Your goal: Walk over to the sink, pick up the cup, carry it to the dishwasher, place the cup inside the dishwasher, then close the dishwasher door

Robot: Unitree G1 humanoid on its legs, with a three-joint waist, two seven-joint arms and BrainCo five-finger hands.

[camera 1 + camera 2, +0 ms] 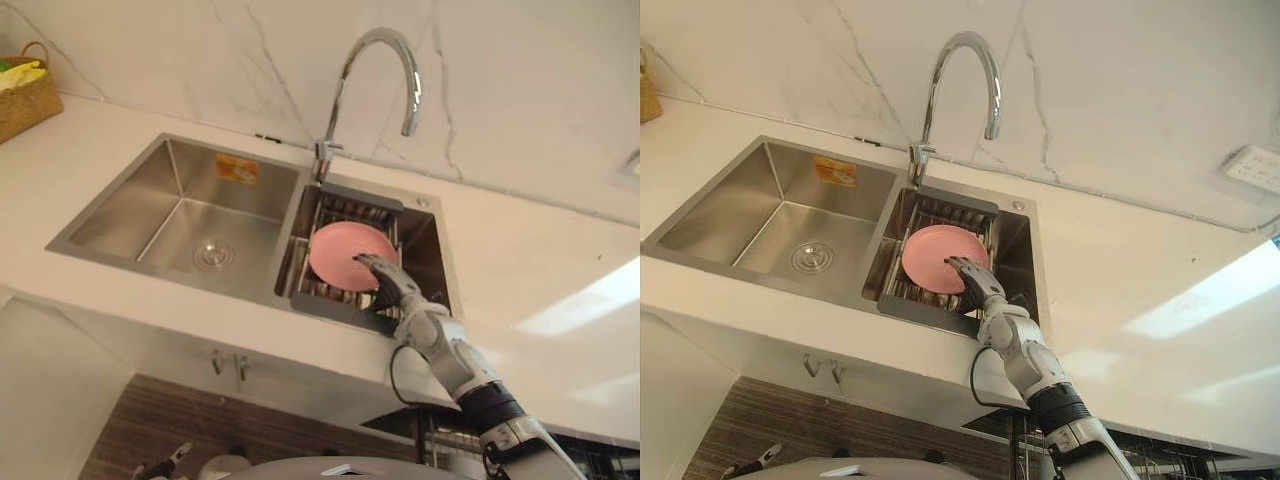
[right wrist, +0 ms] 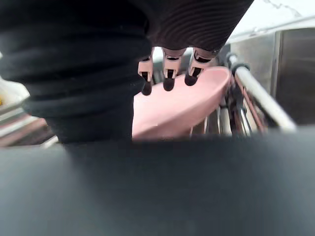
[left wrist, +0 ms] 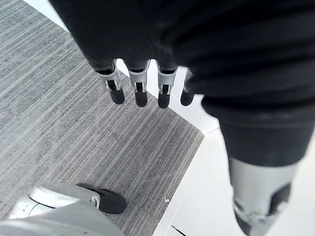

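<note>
A pink round dish (image 1: 343,250) stands tilted in the wire rack (image 1: 322,288) of the sink's right basin; no cup shape is clear to me. My right hand (image 1: 397,287) reaches in from the lower right, with its fingers at the dish's lower right rim. In the right wrist view those fingers (image 2: 169,73) are stretched out over the pink dish (image 2: 187,108), not curled round it. The thumb is hidden. My left hand (image 3: 140,91) hangs low over grey striped floor with its fingers straight and nothing in them.
The steel left basin (image 1: 180,215) has a drain. A curved tap (image 1: 385,60) rises behind the divider. A wicker basket (image 1: 25,95) stands on the white counter (image 1: 530,260) at far left. Wire racks (image 1: 450,440) show below the counter's right edge.
</note>
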